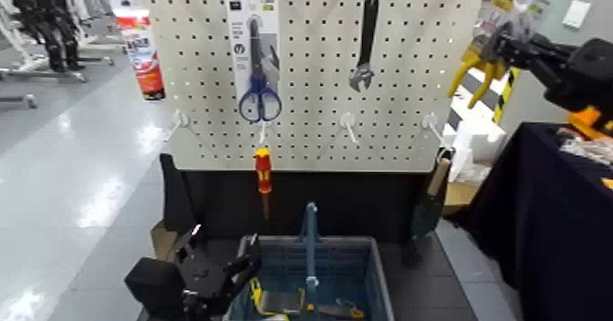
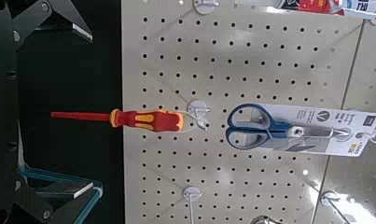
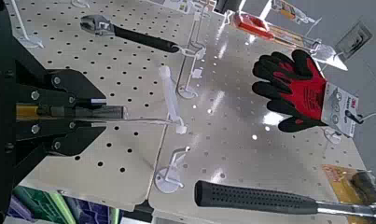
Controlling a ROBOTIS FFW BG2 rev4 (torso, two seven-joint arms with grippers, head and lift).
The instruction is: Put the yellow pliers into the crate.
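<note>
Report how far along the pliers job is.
Done: the right gripper appears closed on the yellow pliers.
In hand: the pliers, up at the pegboard's right side; whether they are free of a hook, I can't tell.
Left: bring them over the crate and release. The left gripper, open beside the crate, holds nothing.

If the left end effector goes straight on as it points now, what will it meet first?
The left end effector would probably meet the hanging red-and-yellow screwdriver first, with the pegboard behind it; the depth is unclear.
</note>
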